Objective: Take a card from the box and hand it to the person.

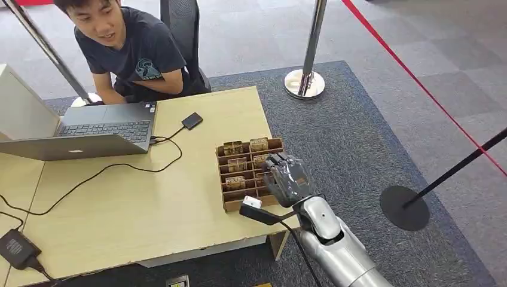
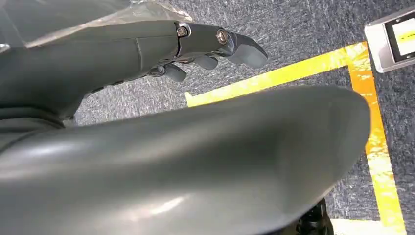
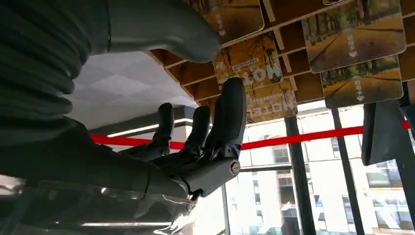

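Box [image 1: 250, 173]: brown slotted wooden tray, two columns of narrow compartments, sitting near the bench's [image 1: 131, 209] right edge, at approx 3 o'clock from bench centre. Cards [image 1: 237, 164] are standing in several slots; some are showing a yellow-brown autumn tree-lined path photo w/ small white text. In the right wrist view the cards [image 3: 254, 73] and slot dividers are showing close up, w/ large white lettering on some.

Right hand [image 1: 287, 178] is hovering over the box's right column, at 3 o'clock of the box, palm down. Fingers [image 3: 230, 117] are extending toward the cards, slightly apart, w/ the thumb separate; nothing is being held. Can't tell if a fingertip is touching a card.

Left hand [image 2: 147, 54] is hanging low over dark grey carpet w/ yellow tape lines [image 2: 274, 76]; its fingers [image 2: 244, 49] are lightly curled, apart, holding nothing.

Bench: light wood top. Open laptop [image 1: 89, 134] is sitting at 10 o'clock; a black cable is running from it to a small black device [image 1: 192, 121] at 10-11 o'clock of the box. Black power brick [image 1: 18, 248] is lying at the 8 o'clock corner.

Person [image 1: 128, 48] in dark tee is sitting behind the laptop, leaning on the bench, in a black chair. Room: grey carpet tiles, darker rug under the bench, chrome stanchion post [image 1: 306, 75] at 1 o'clock, red barrier tape [image 1: 418, 78] crossing the floor, black stanchion base [image 1: 404, 207] at 3 o'clock.
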You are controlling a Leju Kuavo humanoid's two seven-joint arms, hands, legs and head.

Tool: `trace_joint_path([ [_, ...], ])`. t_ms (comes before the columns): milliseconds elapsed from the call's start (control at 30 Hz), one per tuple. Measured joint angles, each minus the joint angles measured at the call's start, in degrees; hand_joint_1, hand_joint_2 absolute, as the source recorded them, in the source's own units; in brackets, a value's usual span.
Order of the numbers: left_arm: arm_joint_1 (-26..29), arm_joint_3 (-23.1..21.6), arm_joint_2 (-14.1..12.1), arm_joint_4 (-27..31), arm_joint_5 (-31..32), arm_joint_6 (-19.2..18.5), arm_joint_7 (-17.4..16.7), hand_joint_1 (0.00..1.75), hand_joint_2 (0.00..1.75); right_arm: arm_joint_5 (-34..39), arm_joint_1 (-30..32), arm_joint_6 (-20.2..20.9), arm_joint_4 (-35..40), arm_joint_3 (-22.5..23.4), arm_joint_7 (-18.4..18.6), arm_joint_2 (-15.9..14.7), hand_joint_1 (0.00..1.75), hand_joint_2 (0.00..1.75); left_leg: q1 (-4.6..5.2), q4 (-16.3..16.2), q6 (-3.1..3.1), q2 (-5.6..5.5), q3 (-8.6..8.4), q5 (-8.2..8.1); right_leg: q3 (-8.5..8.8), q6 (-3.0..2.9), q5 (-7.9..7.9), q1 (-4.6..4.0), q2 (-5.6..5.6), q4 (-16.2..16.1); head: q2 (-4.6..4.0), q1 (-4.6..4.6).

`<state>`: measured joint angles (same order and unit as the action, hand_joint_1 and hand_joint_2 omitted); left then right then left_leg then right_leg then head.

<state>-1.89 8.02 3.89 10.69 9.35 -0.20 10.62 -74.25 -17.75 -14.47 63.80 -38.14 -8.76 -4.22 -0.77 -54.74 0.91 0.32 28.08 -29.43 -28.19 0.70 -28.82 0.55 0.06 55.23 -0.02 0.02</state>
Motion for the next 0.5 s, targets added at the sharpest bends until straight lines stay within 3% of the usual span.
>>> trace_joint_path([
  [33, 0.0, 0.0, 0.0, 0.0, 0.0, 0.0, 0.0, 0.00, 0.00, 0.0, 0.0, 0.0, -0.3, 0.0, 0.0, 0.0, 0.96, 1.75, 0.00, 0.0, 0.00, 0.00, 0.00, 0.00, 0.00, 0.00, 0.00, 0.00, 0.00, 0.0, 0.00, 0.00],
  [67, 0.0, 0.0, 0.0, 0.0, 0.0, 0.0, 0.0, 0.00, 0.00, 0.0, 0.0, 0.0, -0.5, 0.0, 0.0, 0.0, 1.15, 1.75, 0.00, 0.0, 0.00, 0.00, 0.00, 0.00, 0.00, 0.00, 0.00, 0.00, 0.00, 0.0, 0.00, -0.02],
  [100, 0.0, 0.0, 0.0, 0.0, 0.0, 0.0, 0.0, 0.00, 0.00, 0.0, -0.1, 0.0, -0.8, 0.0, 0.0, 0.0, 1.15, 1.75, 0.00, 0.0, 0.00, 0.00, 0.00, 0.00, 0.00, 0.00, 0.00, 0.00, 0.00, 0.0, 0.00, 0.00],
  [133, 0.0, 0.0, 0.0, 0.0, 0.0, 0.0, 0.0, 0.00, 0.00, 0.1, -0.1, 0.0, -1.2, 0.0, 0.0, 0.1, 0.99, 1.75, 0.00, 0.0, 0.00, 0.00, 0.01, 0.00, 0.00, 0.00, 0.00, 0.00, 0.00, 0.0, 0.00, 0.00],
  [167, 0.0, 0.0, 0.0, 0.0, 0.0, 0.0, 0.0, 0.00, 0.00, 0.1, -0.1, 0.0, -1.4, 0.0, 0.0, 0.2, 0.65, 1.75, 0.00, 0.0, 0.00, 0.00, 0.01, 0.00, 0.00, 0.00, 0.00, 0.00, 0.00, 0.0, 0.00, -0.02],
  [500, 0.0, 0.0, 0.0, 0.0, 0.7, 0.0, 0.0, 0.00, 0.00, -0.4, -0.4, -1.3, -4.2, 0.2, 0.1, 0.6, 0.77, 1.75, 0.00, 0.0, 0.00, 0.00, 0.01, 0.00, -0.01, 0.00, 0.00, 0.00, 0.00, 0.0, 0.00, 0.00],
])
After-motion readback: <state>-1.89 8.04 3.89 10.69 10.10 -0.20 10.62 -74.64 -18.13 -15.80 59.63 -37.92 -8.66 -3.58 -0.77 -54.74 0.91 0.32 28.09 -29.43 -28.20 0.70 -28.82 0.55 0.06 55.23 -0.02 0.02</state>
